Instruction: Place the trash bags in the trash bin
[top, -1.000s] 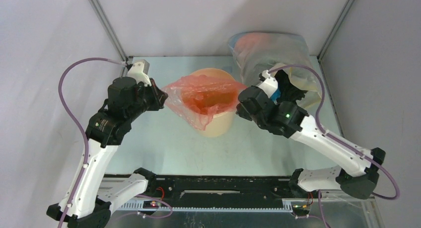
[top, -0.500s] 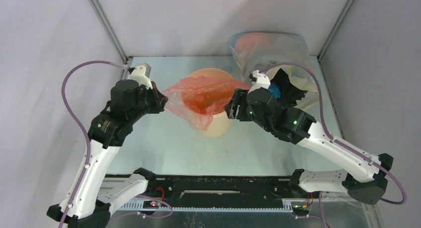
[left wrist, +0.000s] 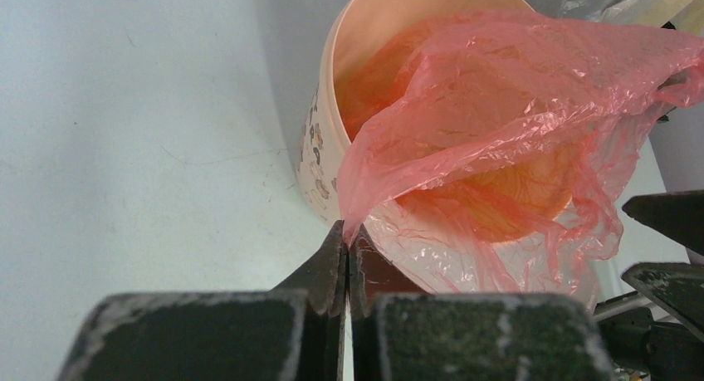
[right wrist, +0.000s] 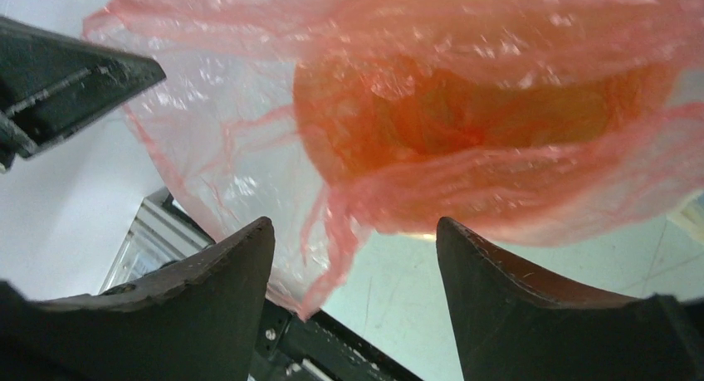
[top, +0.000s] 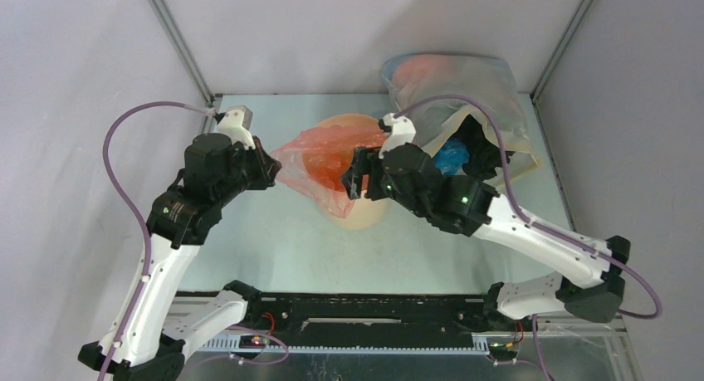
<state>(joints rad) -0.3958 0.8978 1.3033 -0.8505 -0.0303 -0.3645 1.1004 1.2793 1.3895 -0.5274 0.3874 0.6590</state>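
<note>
The tabletop (top: 274, 240) carries all items. A large clear bag (top: 465, 86) of mixed waste stands at the far right of the trash bin (top: 368, 211). The bin stands upright near the tabletop centre. A red trash bag (top: 320, 161) sits partly inside the bin, and its loose film is draped over the bin's left and near rim. The left jaws are pinched fully shut on the bag's edge, just outside the bin's left wall. The right jaws are spread wide and hold nothing. They are above the bin's mouth, with a strand of red film hanging between them. The step in hand appears to be taking a second hold on the bag edge. Procedure: lower the right jaws over the doubled rim of film rather than a single strand, and close fully. Keep the left hold fixed so the film stays taut. Then lift both edges toward the bin centre without dragging the bin. Compared with half a second ago, the right arm has swung from the bin's right side to over its mouth. The left arm and the bag lie much as before.
</note>
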